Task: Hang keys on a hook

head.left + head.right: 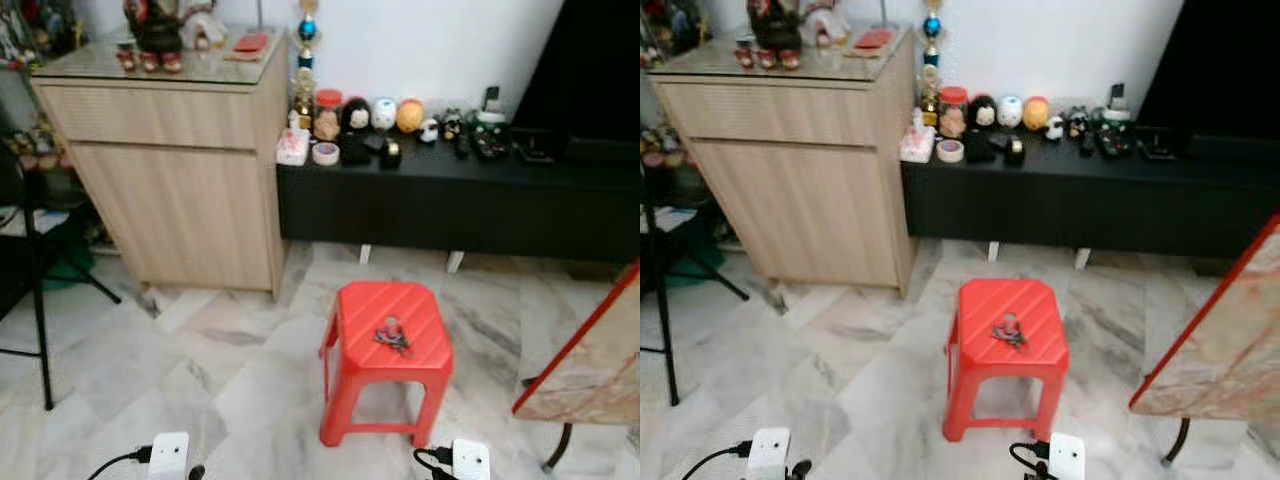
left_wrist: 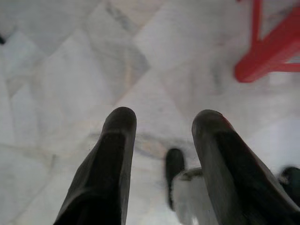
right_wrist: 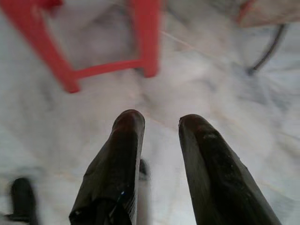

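Fingers (image 2: 117,154) apart, keys (image 1: 392,337) on stool (image 1: 350,305)

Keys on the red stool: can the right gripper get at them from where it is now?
Probably yes. The keys lie bare atop the stool, nothing covering them; the right gripper hangs low beside it, jaws open.

Open floor (image 1: 200,370) to stool (image 1: 385,345); tabletop (image 1: 590,365) crowds its right.

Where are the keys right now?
The keys are lying on top of the red plastic stool, which stands on the marble floor in front of the black low cabinet, a bit to the robot's right of the wooden cupboard.
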Controlling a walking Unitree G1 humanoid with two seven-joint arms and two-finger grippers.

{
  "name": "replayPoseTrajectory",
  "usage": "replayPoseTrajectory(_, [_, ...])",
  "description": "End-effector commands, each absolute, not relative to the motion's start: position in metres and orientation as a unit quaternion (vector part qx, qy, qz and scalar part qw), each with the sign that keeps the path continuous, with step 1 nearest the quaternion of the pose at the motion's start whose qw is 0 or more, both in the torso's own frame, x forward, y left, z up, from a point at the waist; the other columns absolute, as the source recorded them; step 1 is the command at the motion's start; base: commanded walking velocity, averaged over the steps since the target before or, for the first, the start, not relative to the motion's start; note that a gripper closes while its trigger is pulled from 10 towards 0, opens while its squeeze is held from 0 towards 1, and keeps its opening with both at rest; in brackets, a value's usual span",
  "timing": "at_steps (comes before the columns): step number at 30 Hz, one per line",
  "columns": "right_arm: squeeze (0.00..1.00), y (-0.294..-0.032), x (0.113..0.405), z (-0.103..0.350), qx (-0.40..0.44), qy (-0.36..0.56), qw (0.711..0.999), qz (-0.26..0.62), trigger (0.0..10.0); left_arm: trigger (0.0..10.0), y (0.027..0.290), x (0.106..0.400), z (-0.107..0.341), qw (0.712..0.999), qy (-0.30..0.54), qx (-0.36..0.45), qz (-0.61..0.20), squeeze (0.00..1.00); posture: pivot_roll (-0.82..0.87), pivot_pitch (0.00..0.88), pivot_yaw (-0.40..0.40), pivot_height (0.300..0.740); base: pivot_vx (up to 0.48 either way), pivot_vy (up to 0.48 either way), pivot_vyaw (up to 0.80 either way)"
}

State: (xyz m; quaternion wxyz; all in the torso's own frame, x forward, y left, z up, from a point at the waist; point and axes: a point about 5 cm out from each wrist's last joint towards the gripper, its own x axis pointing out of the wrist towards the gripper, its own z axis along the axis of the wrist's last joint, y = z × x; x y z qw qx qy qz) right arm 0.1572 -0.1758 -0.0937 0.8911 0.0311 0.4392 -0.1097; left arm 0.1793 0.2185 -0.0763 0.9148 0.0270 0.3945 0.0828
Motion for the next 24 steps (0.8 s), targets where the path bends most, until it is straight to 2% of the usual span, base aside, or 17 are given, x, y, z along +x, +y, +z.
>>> replayPoseTrajectory(1, [0.00, -0.177, 0.160, -0.092, 0.033, 0.430, 0.895, -0.115, 10.0, 10.0, 0.219, 0.174, -0.079, 0.911, 0.403, 0.024, 0.088, 0.00, 0.07, 0.000, -0.045, 0.740, 0.000, 0.000, 0.00])
replayPoseTrajectory(11, [0.00, -0.168, 0.202, -0.070, 0.045, 0.348, 0.932, -0.090, 10.0, 10.0, 0.221, 0.172, -0.079, 0.911, 0.402, 0.016, 0.093, 0.00, 0.06, 0.000, -0.047, 0.740, 0.000, 0.000, 0.00])
replayPoseTrajectory(17, [0.00, -0.169, 0.206, -0.067, 0.048, 0.342, 0.934, -0.091, 10.0, 10.0, 0.222, 0.172, -0.079, 0.911, 0.399, 0.000, 0.102, 0.00, 0.06, 0.000, -0.050, 0.740, 0.000, 0.000, 0.00])
replayPoseTrajectory(24, [0.00, -0.172, 0.218, -0.058, 0.059, 0.306, 0.945, -0.104, 10.0, 10.0, 0.224, 0.172, -0.078, 0.912, 0.396, 0.004, 0.105, 0.00, 0.06, 0.000, -0.046, 0.740, 0.000, 0.454, 0.00])
